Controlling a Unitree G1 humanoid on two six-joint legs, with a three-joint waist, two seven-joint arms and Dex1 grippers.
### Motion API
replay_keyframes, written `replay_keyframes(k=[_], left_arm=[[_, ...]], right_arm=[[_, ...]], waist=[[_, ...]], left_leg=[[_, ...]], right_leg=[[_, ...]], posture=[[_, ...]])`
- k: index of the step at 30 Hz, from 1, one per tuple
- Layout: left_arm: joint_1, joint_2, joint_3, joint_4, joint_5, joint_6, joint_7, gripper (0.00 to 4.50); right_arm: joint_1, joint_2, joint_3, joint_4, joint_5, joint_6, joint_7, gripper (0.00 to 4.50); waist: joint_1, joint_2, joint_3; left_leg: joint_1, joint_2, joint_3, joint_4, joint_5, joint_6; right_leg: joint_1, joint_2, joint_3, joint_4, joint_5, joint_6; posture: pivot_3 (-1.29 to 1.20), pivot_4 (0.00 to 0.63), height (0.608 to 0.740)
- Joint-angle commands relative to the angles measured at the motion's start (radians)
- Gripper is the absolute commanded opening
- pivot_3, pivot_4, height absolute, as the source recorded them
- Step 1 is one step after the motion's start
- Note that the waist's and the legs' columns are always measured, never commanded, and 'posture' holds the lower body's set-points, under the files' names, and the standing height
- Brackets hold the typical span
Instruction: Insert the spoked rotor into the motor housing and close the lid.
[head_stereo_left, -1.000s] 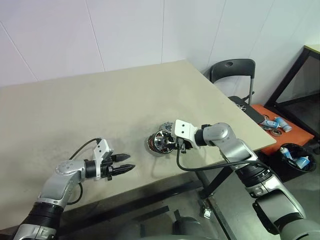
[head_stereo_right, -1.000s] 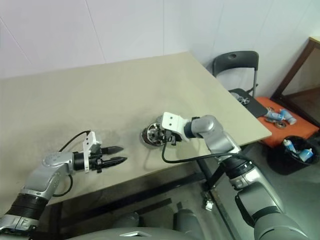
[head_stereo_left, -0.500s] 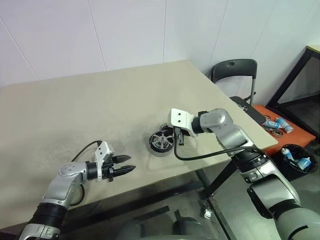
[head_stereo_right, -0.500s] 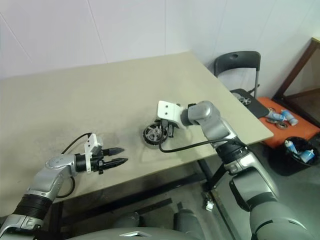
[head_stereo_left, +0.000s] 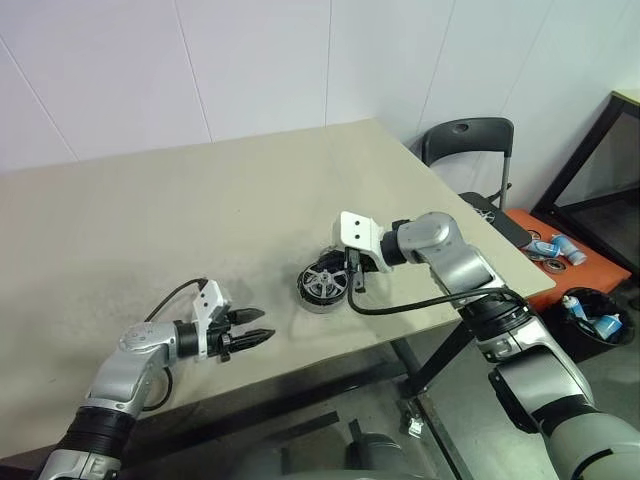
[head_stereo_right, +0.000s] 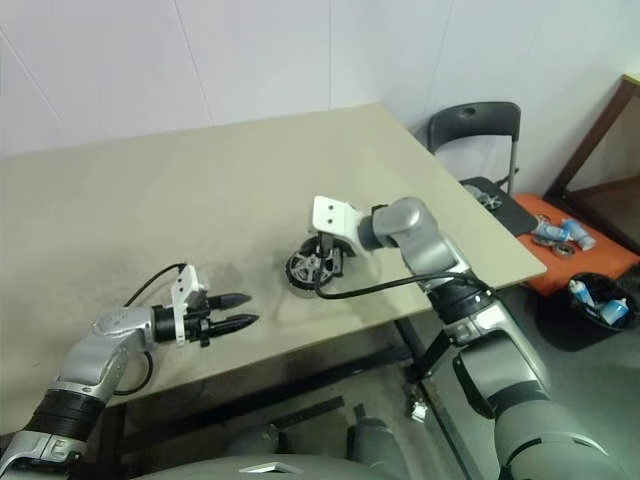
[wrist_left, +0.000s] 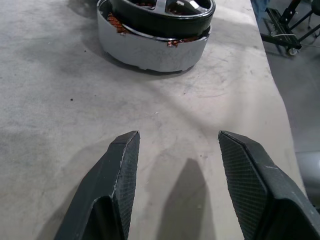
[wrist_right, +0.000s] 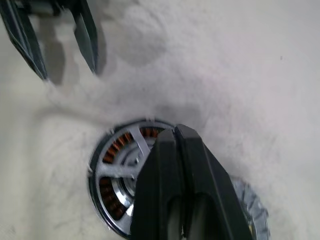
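A beige desk (head_stereo_left: 200, 200) carries the work, seen from above. On the left, near the desk's front edge, the left gripper (head_stereo_left: 258, 336) hovers low over bare desktop with its two black fingers (wrist_left: 120, 175) spread apart and nothing between them.

Right of it, near the front edge and toward the front right corner, sits one motor housing (head_stereo_left: 322, 285), a round silver-rimmed disc. One spoked rotor (wrist_left: 162, 11) rests in its top; from the left wrist it appears dark-walled and slightly raised above the silver rim, with copper windings peeking out beneath. Its far half is cut off at the edge of that wrist picture.

Directly over the housing's right side hangs the right gripper (head_stereo_left: 355, 283), its two fingers (wrist_right: 180, 175) pressed tightly together, clenched on nothing. From its own wrist camera those fingers hide much of the rotor's hub and spokes. Behind them lies a second, smaller toothed grey part (wrist_right: 247, 205), mostly hidden; it may be the lid, though this is unclear.

Beyond the desk's right edge stand one black chair (head_stereo_left: 465, 140) and a floor bin (head_stereo_left: 595, 315) holding small blue items.
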Motion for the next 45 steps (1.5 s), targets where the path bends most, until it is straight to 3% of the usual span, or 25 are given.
replay_keyframes(k=[1, 7, 10, 13, 18, 24, 28, 32, 40, 42, 45], left_arm=[[-0.013, 0.007, 0.011, -0.055, -0.008, 0.020, 0.008, 2.66], [-0.025, 0.003, 0.009, -0.056, -0.004, 0.032, 0.010, 2.66], [-0.028, -0.002, 0.008, -0.059, -0.004, 0.035, 0.013, 2.66], [-0.023, -0.005, 0.006, -0.079, -0.008, 0.050, 0.022, 2.66], [-0.012, -0.005, 0.009, -0.088, -0.007, 0.058, 0.030, 2.66], [-0.056, -0.022, 0.011, 0.253, 0.054, -0.180, -0.059, 2.66], [-0.079, -0.036, 0.007, 0.330, 0.064, -0.250, -0.080, 2.66], [-0.076, -0.046, 0.005, 0.338, 0.067, -0.271, -0.077, 2.66], [-0.080, -0.059, 0.025, 0.331, 0.056, -0.293, -0.058, 2.66], [-0.094, -0.061, 0.043, 0.305, 0.027, -0.298, -0.074, 2.66], [-0.118, -0.048, 0.101, 0.149, -0.106, -0.156, -0.090, 2.66]], right_arm=[[-0.035, 0.001, -0.026, -0.023, 0.000, 0.007, -0.015, 0.02], [-0.063, -0.006, -0.028, -0.014, 0.005, 0.008, 0.000, 0.02], [-0.068, -0.014, -0.026, -0.031, 0.018, 0.024, 0.026, 0.61], [-0.045, -0.021, -0.019, -0.056, 0.015, 0.051, 0.028, 1.54], [0.014, -0.030, -0.011, -0.101, 0.016, 0.092, 0.033, 1.54], [0.004, -0.012, 0.001, -0.046, -0.004, 0.070, 0.029, 1.54], [-0.017, 0.016, 0.003, 0.037, -0.020, 0.039, 0.006, 1.54], [-0.027, 0.051, -0.018, 0.108, -0.014, 0.051, -0.030, 1.54], [0.013, 0.071, -0.043, 0.132, 0.007, 0.104, -0.062, 1.54], [0.016, 0.073, -0.041, 0.129, 0.008, 0.107, -0.066, 1.54], [0.018, 0.075, -0.045, 0.115, 0.014, 0.119, -0.071, 1.54]], waist=[[0.000, 0.000, 0.000], [0.000, 0.000, 0.000], [0.000, 0.000, 0.000], [0.000, 0.000, 0.000], [0.002, 0.000, 0.000], [0.000, 0.000, -0.001], [-0.001, 0.002, -0.002], [-0.002, 0.002, -0.002], [-0.001, 0.002, -0.002], [-0.001, 0.002, -0.002], [-0.002, 0.002, -0.002]], left_leg=[[0.000, 0.000, 0.000, 0.000, 0.000, 0.000], [0.000, 0.000, 0.000, 0.000, 0.000, 0.000], [0.000, 0.000, 0.000, 0.000, 0.000, 0.000], [0.000, 0.000, 0.000, 0.000, 0.000, 0.000], [0.000, 0.000, 0.000, 0.000, 0.000, 0.000], [0.001, -0.001, 0.001, 0.000, 0.000, 0.000], [0.003, -0.001, 0.000, 0.000, 0.001, -0.001], [0.015, 0.000, 0.000, 0.000, 0.001, -0.001], [0.016, 0.001, 0.000, -0.001, 0.001, -0.001], [0.016, 0.001, 0.000, -0.001, 0.001, -0.001], [0.014, 0.001, 0.000, -0.001, 0.000, -0.001]], right_leg=[[0.000, 0.000, 0.000, 0.000, 0.000, 0.000], [0.000, 0.000, 0.000, 0.000, 0.000, 0.000], [0.000, 0.000, 0.000, 0.000, 0.000, 0.000], [0.000, 0.000, 0.000, 0.000, 0.000, 0.000], [0.000, 0.000, 0.000, 0.000, 0.000, 0.000], [0.000, 0.001, 0.000, 0.000, 0.000, -0.001], [0.002, 0.002, 0.000, 0.001, -0.001, -0.005], [0.012, 0.002, 0.000, 0.001, -0.001, -0.005], [0.013, 0.001, 0.001, 0.001, -0.001, -0.005], [0.013, 0.001, 0.001, 0.001, -0.001, -0.005], [0.012, 0.001, 0.001, 0.001, -0.001, -0.005]], posture=[[0.00, 0.000, 0.740], [0.00, 0.000, 0.740], [0.00, 0.000, 0.740], [0.00, 0.000, 0.740], [0.00, 0.000, 0.740], [0.00, 0.000, 0.740], [0.00, 0.000, 0.740], [0.00, 0.000, 0.740], [0.00, 0.000, 0.740], [0.00, 0.000, 0.740], [0.00, 0.000, 0.740]])
